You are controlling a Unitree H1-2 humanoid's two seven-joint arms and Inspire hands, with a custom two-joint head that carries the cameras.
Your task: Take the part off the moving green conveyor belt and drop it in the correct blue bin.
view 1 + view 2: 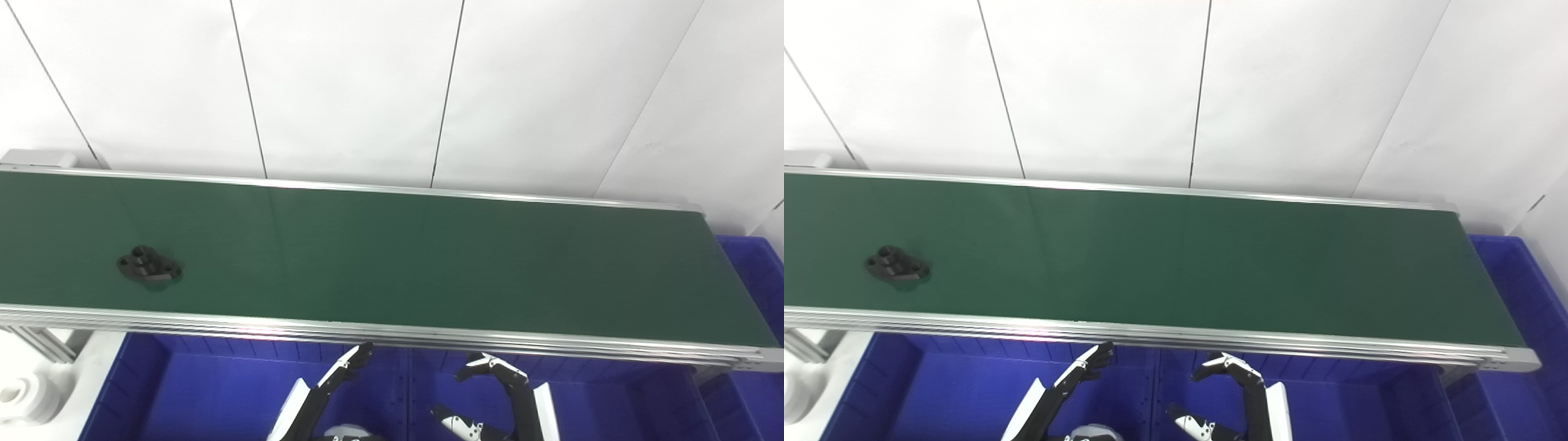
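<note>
A: Left eye view?
B: Black part (149,264) lies on the green belt (429,263), far left. Both hands hover empty over the blue bins (233,392), wrists cut off: left hand (334,383) fingers extended, right hand (496,386) curled, apart.
A: Right eye view?
B: Same; bins' bottoms cropped.

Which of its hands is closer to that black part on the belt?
The left hand. The black part lies up and far to its left; the right hand is farther right still.
</note>
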